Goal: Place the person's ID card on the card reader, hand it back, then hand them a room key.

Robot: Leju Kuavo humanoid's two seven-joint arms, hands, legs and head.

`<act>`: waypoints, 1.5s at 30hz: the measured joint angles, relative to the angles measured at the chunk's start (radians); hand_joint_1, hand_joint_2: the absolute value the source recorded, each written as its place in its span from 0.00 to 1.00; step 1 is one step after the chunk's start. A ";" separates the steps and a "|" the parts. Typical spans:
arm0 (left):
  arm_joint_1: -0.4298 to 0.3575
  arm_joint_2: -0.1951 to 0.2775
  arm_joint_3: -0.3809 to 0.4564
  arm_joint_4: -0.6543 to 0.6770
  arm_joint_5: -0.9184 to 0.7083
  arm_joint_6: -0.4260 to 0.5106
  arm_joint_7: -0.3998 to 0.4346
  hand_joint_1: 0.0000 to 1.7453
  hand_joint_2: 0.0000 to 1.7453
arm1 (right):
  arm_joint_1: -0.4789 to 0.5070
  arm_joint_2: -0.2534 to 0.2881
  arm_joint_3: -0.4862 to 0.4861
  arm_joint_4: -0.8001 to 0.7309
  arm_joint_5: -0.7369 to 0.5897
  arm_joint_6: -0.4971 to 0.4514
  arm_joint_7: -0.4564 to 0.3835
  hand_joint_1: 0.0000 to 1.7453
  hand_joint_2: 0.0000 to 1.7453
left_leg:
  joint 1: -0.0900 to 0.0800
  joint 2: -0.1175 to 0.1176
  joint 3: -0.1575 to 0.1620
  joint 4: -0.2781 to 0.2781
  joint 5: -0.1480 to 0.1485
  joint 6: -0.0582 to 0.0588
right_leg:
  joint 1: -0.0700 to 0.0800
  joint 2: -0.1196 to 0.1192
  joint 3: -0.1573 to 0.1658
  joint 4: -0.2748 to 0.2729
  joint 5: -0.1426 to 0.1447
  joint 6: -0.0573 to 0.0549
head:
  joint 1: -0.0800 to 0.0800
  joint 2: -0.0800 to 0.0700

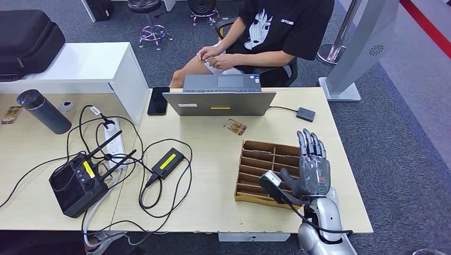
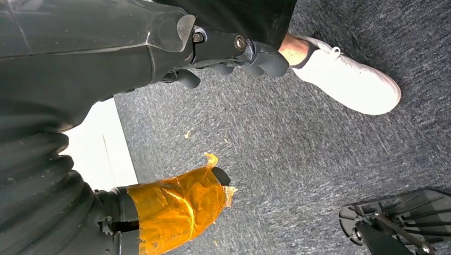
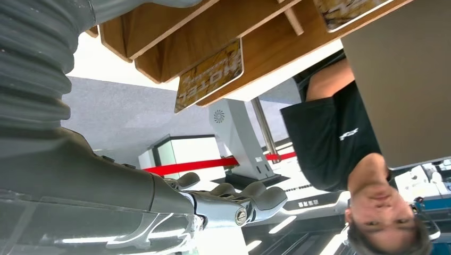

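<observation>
The silver right hand (image 1: 311, 171) hovers with spread, empty fingers (image 1: 310, 144) over the brown wooden slotted tray (image 1: 263, 162); a clumsy reach may knock the patterned key card (image 3: 210, 75) deeper.

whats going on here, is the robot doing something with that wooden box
The right robot hand is raised over the wooden slotted tray on the desk, fingers spread and holding nothing. In the right wrist view a card printed "HOTEL" sits at the tray. Another card lies on the desk in front of the laptop. A person sits behind the laptop, hands together. The left robot hand hangs by the floor.
</observation>
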 joint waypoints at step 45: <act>-0.001 -0.009 -0.013 0.000 -0.028 0.000 0.000 0.00 1.00 | -0.050 0.016 -0.018 0.109 0.011 0.016 -0.020 0.89 1.00 | 0.000 0.000 0.000 0.000 0.000 0.000 | 0.000 0.000 0.000 0.000 0.000 0.000 | 0.000 0.000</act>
